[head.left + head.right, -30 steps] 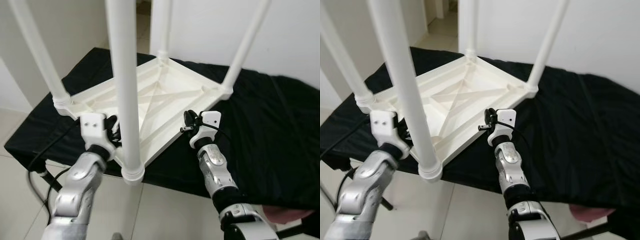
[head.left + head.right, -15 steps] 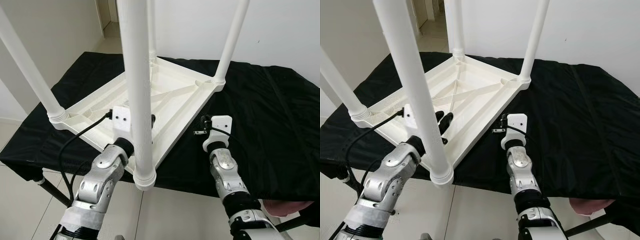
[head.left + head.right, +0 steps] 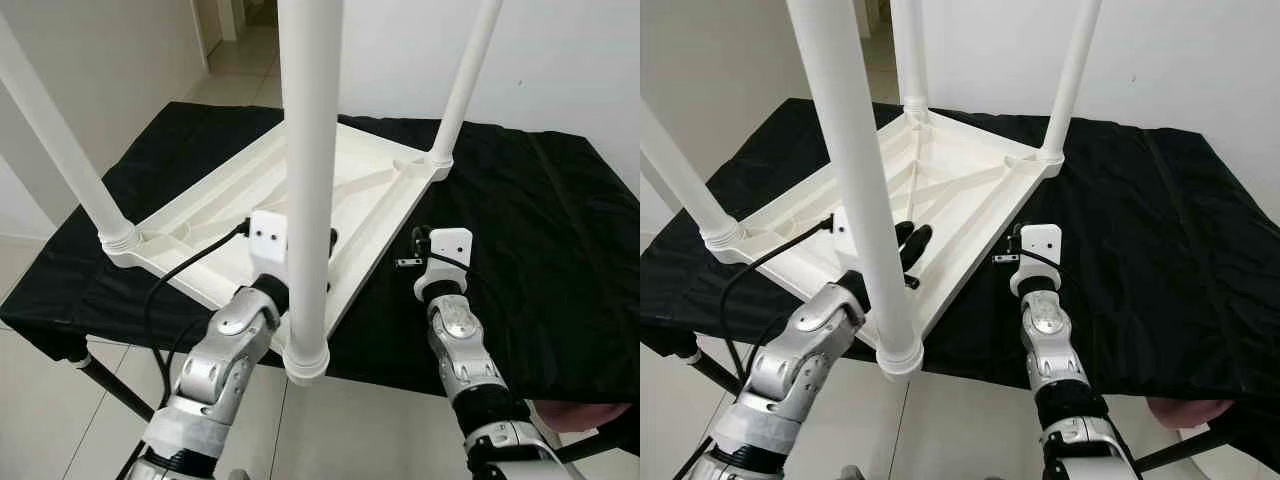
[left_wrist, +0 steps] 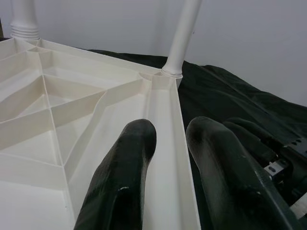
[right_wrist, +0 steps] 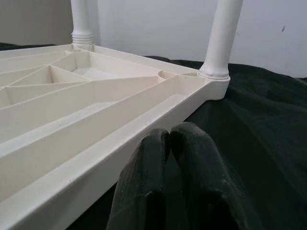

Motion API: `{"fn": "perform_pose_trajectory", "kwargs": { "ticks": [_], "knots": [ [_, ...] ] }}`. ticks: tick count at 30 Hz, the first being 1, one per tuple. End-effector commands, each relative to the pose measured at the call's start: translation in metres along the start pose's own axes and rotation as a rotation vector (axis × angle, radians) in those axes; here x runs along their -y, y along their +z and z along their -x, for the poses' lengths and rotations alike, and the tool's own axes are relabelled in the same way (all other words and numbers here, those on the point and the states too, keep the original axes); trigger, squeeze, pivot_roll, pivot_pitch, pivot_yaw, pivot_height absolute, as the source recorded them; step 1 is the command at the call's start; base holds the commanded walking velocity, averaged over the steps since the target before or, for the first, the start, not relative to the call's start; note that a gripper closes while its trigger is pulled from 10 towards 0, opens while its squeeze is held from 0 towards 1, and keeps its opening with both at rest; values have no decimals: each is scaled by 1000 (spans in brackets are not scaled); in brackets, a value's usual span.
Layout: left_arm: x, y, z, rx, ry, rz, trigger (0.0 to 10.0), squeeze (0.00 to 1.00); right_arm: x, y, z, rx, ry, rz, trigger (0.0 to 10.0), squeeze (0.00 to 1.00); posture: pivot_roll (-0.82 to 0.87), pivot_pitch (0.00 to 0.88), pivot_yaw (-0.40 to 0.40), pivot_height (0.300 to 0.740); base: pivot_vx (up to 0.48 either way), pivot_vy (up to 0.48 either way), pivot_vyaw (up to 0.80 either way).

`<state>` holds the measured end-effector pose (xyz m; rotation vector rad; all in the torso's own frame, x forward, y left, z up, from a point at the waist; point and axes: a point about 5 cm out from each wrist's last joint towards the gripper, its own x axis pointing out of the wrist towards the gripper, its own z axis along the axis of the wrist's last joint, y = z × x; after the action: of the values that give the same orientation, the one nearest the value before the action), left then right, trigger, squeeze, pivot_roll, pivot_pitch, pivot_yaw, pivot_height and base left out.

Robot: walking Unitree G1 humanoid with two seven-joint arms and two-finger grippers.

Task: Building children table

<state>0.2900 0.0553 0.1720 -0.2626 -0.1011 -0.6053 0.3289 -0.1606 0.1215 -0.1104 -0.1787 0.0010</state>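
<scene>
Table (image 3: 970,190) lying upside down on black surface (image 3: 1160,230), legs up; left gripper (image 4: 168,139) hovering above its underside half-open, right gripper (image 5: 170,143) waiting closed, empty.

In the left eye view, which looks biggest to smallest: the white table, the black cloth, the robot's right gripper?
1. black cloth
2. white table, upside down; its legs loom from nearness
3. right gripper
</scene>
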Motion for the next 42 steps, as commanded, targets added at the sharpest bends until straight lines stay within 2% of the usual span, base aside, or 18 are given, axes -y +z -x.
{"fn": "perform_pose_trajectory", "kwargs": {
  "ticks": [1,6,9,12,15,18,21,24,26,30,33,35,36,39,42],
  "knots": [
    [5,-5,0,-17,-132,-14,10000,0,-1,-2,3,-14,26,-6,10000,0,-143,0,24,740,0,0,0],
    [-7,-5,-4,-34,-171,-133,10000,0,1,-6,10,-17,85,-2,10000,0,-103,0,4,740,0,0,0],
    [-16,0,-7,-40,-179,-172,10000,0,2,-8,11,-26,74,2,10000,0,-116,0,20,740,0,0,0],
    [-20,0,-7,-48,-184,-175,10000,0,2,-6,11,-19,69,4,10000,0,-118,0,23,740,0,0,0],
    [-31,-8,-3,-90,-182,-224,10000,0,3,-4,13,-9,51,3,10000,0,-131,0,31,740,0,0,0],
    [-43,-14,4,-144,-202,-306,10000,0,6,-3,15,-5,43,6,10000,0,-133,0,33,740,0,0,0],
    [-46,-15,5,-155,-207,-321,10000,0,6,-3,15,-4,44,7,10000,0,-133,0,33,740,0,0,0],
    [-66,-17,13,-215,-225,-406,10000,0,13,1,16,10,55,23,10000,0,-143,0,31,740,0,0,0],
    [-79,-13,20,-249,-236,-417,10000,0,17,5,15,24,60,37,10000,0,-144,0,25,740,0,0,0],
    [-92,-3,25,-244,-227,-414,10000,0,21,9,14,31,69,46,10000,0,-132,0,14,740,0,0,0],
    [-95,0,27,-243,-225,-413,10000,0,21,10,14,33,78,44,10000,0,-131,0,13,740,0,0,0],
    [-98,1,30,-255,-256,-414,10000,0,22,11,15,37,96,41,10000,0,-121,0,10,740,0,0,0],
    [-98,-1,36,-275,-312,-428,10000,0,23,11,17,38,115,46,10000,0,-119,0,12,740,0,0,0],
    [-98,-2,41,-289,-353,-439,10000,0,24,11,18,38,127,50,10000,0,-119,0,12,740,0,0,0],
    [-99,-6,46,-341,-411,-404,10000,0,29,10,20,33,128,66,10000,0,-101,0,11,740,0,0,0]
  ]
}}
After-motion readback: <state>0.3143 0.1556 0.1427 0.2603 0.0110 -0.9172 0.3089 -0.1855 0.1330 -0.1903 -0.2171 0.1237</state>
